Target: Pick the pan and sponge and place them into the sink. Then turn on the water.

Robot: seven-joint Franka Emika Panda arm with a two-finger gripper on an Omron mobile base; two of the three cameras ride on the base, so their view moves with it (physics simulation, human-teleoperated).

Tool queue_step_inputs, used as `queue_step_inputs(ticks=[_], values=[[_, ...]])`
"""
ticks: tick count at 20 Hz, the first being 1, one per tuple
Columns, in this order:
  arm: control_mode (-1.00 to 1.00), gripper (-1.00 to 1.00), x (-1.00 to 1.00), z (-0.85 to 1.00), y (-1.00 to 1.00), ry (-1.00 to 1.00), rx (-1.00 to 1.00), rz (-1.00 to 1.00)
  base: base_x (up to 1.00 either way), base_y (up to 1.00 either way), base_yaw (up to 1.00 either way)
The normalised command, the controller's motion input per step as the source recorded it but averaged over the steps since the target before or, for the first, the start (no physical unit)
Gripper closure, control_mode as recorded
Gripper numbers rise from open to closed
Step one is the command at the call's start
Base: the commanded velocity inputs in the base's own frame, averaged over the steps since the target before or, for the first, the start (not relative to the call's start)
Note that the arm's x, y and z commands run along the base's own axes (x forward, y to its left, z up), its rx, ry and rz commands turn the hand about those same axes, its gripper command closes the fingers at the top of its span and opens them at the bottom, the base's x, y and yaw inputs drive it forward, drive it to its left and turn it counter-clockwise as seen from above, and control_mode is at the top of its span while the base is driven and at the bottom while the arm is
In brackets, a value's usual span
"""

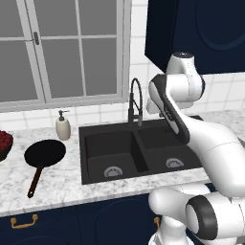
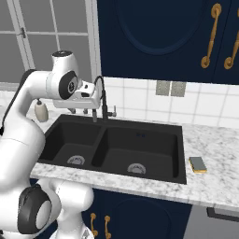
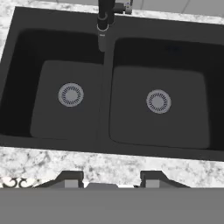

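Nothing is being held by the gripper [image 3: 108, 178], its jaws being kept partly apart above the sink [image 3: 109, 144]. The pan [image 1: 44, 154] is lying left of the sink and the sponge [image 2: 198, 164] right of it, so a long handle could be swung against the faucet [image 1: 136, 101].

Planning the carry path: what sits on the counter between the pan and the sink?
In the left base view, bare marble lies between the pan and the sink; the white soap dispenser stands farther back, off that line.
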Motion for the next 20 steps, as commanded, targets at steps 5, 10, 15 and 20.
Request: queue_step_inputs(ticks=[5, 10, 15, 20], values=[[-1.0, -1.0, -0.22, -0.01, 0.0, 0.0, 0.0, 0.0, 0.0, 0.0, 0.0], [-1.0, -1.0, -0.57, -0.24, 0.43, 0.0, 0.0, 0.02, 0.0, 0.0, 0.0], [-1.0, -1.0, -0.46, -0.2, 0.82, 0.0, 0.0, 0.0, 0.0, 0.0, 0.0], [-1.0, -1.0, -0.29, -0.12, 0.73, 0.0, 0.06, -0.01, 0.0, 0.0, 0.0]])
